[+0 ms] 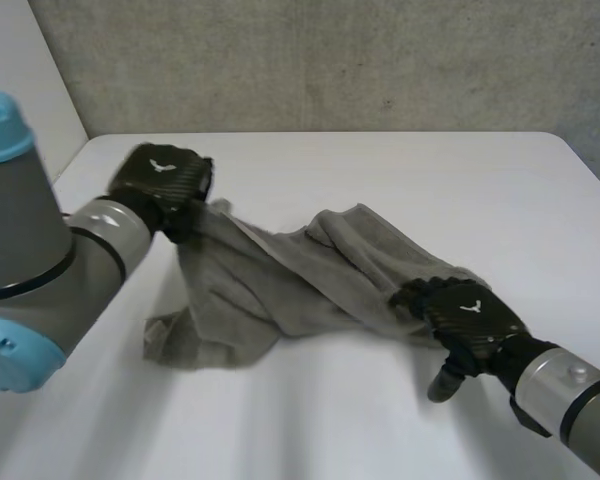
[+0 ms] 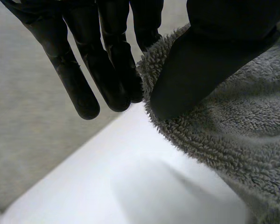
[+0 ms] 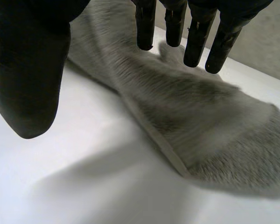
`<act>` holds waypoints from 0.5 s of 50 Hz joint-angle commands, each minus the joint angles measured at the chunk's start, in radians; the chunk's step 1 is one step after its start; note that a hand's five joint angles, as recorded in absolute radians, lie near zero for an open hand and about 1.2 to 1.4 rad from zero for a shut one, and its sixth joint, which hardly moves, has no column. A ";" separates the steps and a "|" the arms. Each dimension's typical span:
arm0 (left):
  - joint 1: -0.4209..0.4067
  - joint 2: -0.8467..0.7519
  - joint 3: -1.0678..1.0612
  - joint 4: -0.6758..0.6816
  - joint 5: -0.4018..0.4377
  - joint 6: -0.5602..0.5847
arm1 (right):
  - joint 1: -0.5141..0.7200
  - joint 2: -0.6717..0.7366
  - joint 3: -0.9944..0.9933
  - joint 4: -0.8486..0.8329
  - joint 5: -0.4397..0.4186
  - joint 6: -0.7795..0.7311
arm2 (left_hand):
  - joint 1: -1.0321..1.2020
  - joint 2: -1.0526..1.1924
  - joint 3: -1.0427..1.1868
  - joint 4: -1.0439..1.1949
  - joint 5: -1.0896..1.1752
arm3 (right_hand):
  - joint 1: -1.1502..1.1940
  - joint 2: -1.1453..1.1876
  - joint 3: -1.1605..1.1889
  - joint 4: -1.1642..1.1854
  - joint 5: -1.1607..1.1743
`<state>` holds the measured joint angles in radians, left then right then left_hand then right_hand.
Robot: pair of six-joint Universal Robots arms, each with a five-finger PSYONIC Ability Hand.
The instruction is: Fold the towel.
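We read this as the opening of the fold. The grey terry towel (image 1: 280, 280) lies bunched and twisted on the white table (image 1: 380, 170), not yet flat, so the step in hand is taking hold and spreading it.

The left hand (image 1: 162, 182) is at the towel's far left corner, raised a little, with cloth hanging down from it. In its wrist view the thumb (image 2: 191, 74) lies over the fluffy edge and presses it toward the straight fingers (image 2: 107, 70). We take it to be pinching that corner, though the contact itself is partly hidden.

The right hand (image 1: 468, 315) is moving just above the opposite, near right end of the towel. Its wrist view shows its fingers (image 3: 196, 42) straight and spread above the cloth, with the thumb off to the side over bare table, holding nothing.

The towel runs as a slack, rumpled band between the two hands, and a loose flap lies on the table below the left hand.

In our judgement, the next move calls for the right hand to close on its end's hem. Both hands would then draw apart so the cloth pulls flat before any edge is brought over.
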<state>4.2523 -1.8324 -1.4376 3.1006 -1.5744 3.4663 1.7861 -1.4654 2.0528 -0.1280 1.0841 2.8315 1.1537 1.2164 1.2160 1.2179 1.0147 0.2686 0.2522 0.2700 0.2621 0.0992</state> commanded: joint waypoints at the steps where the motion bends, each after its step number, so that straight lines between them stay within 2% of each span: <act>1: 0.024 0.045 -0.128 0.168 -0.058 -0.006 | 0.139 0.002 -0.083 0.001 0.049 0.023 | 0.243 0.180 0.180 0.178 0.207 | 0.001 0.018 0.000 0.008 -0.004; 2: 0.024 0.045 -0.129 0.168 -0.058 -0.006 | 0.176 0.007 -0.109 -0.004 0.087 0.049 | 0.243 0.180 0.180 0.178 0.207 | -0.002 0.015 -0.003 0.005 -0.007; 3: 0.024 0.045 -0.147 0.191 -0.061 -0.006 | 0.176 0.007 -0.109 -0.004 0.088 0.049 | 0.243 0.180 0.180 0.178 0.207 | -0.002 0.015 -0.003 0.005 -0.007; 5: 0.024 0.045 -0.161 0.210 -0.062 -0.006 | 0.254 0.040 -0.166 -0.031 0.184 0.098 | 0.243 0.180 0.180 0.178 0.207 | -0.019 -0.003 -0.020 -0.013 -0.024; 8: 0.021 0.048 -0.181 0.234 -0.065 -0.007 | 0.291 0.063 -0.194 -0.048 0.230 0.112 | 0.243 0.180 0.180 0.178 0.207 | -0.031 -0.015 -0.032 -0.024 -0.036; 10: 0.021 0.050 -0.190 0.240 -0.065 -0.007 | 0.346 0.100 -0.242 -0.076 0.311 0.120 | 0.243 0.180 0.180 0.178 0.207 | -0.072 -0.055 -0.073 -0.065 -0.077; 11: 0.021 0.050 -0.196 0.246 -0.065 -0.007 | 0.346 0.100 -0.243 -0.076 0.312 0.120 | 0.243 0.180 0.180 0.178 0.207 | -0.072 -0.056 -0.073 -0.066 -0.077; 13: 0.021 0.055 -0.201 0.250 -0.067 -0.007 | 0.390 0.146 -0.298 -0.097 0.368 0.124 | 0.243 0.180 0.180 0.178 0.207 | -0.090 -0.073 -0.091 -0.083 -0.095; 18: 0.023 0.071 -0.215 0.250 -0.067 -0.009 | 0.435 0.209 -0.379 -0.107 0.401 0.129 | 0.243 0.180 0.180 0.178 0.207 | -0.094 -0.078 -0.095 -0.088 -0.099; 20: 0.024 0.088 -0.230 0.257 -0.067 -0.028 | 0.470 0.314 -0.471 -0.101 0.413 0.129 | 0.243 0.180 0.180 0.178 0.207 | -0.094 -0.078 -0.095 -0.088 -0.099; 25: 0.028 0.107 -0.247 0.280 -0.064 -0.061 | 0.481 0.428 -0.543 -0.098 0.447 0.120 | 0.243 0.180 0.180 0.178 0.207 | -0.094 -0.078 -0.095 -0.088 -0.099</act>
<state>4.2761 -1.7498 -1.6644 3.3595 -1.6409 3.4417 2.2461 -1.1802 1.6118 -0.2330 1.5014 2.9609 1.1537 1.2165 1.2162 1.2182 1.0148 0.2327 0.2494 0.2497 0.2607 0.0701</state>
